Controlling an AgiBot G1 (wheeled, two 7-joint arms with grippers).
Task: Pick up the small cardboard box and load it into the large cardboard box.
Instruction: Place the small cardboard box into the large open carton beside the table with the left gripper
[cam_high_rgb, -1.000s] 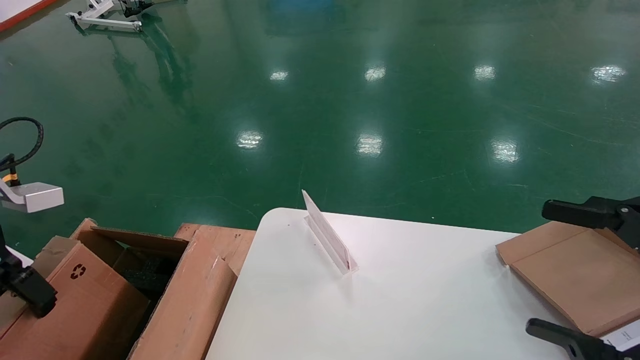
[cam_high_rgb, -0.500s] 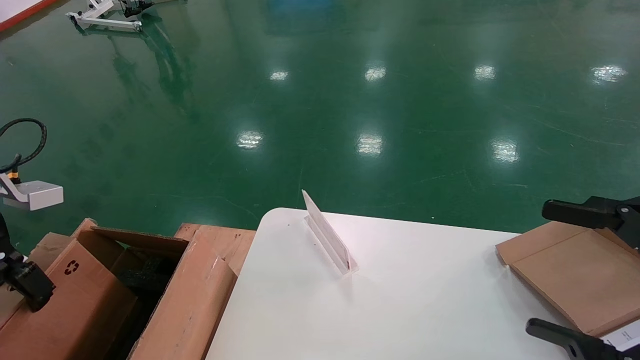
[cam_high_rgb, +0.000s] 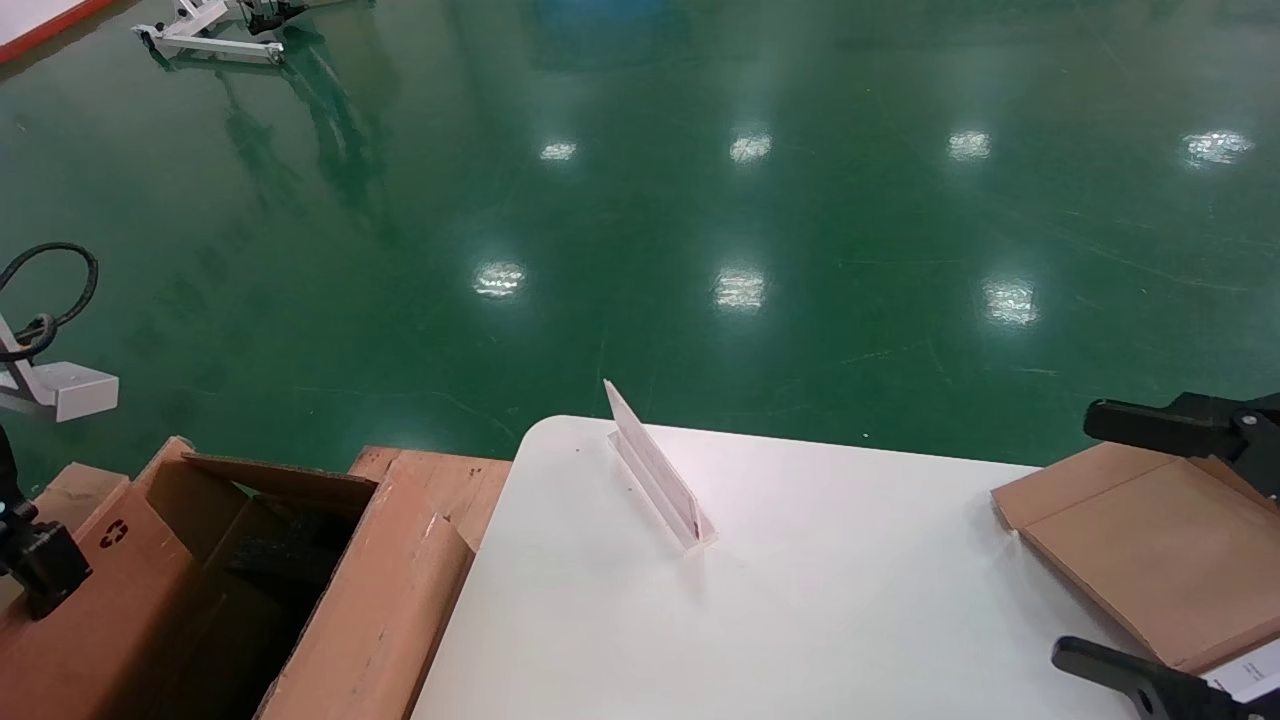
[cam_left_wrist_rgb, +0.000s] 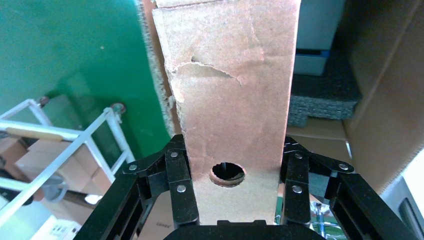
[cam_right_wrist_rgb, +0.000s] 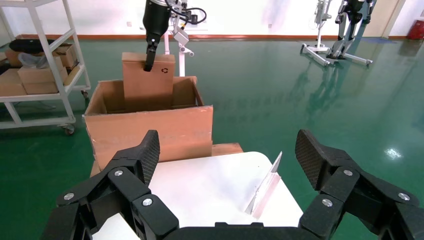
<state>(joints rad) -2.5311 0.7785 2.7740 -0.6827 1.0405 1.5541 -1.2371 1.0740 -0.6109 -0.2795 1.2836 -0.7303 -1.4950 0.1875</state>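
- Biggest thing here is the large cardboard box (cam_high_rgb: 370, 590), sitting on a brown support off the left end of the white table (cam_high_rgb: 800, 600), top flaps open, with dark foam (cam_left_wrist_rgb: 325, 95) down inside.
- The white table is next. On its right end there's a flat cardboard package (cam_high_rgb: 1150, 550) lying flat, with a bit of white label at its near corner.
- The small cardboard box (cam_high_rgb: 110, 600) is standing on end, lower part already inside the big carton against its left wall. Recycling symbol faces out near the top, and the punched hole shows in the left wrist view, right between the fingers.
- Left gripper (cam_left_wrist_rgb: 235, 185) is clamped on the upper end of that slim box, one finger on each broad face, so it's holding the box from above over the carton.
- Right gripper (cam_right_wrist_rgb: 227, 155) is parked over the right end of the table above the flat package, fingers spread wide, nothing in them.
- Smallest: a clear sign holder (cam_high_rgb: 655, 470) standing upright near the table's far left corner, well apart from both grippers.
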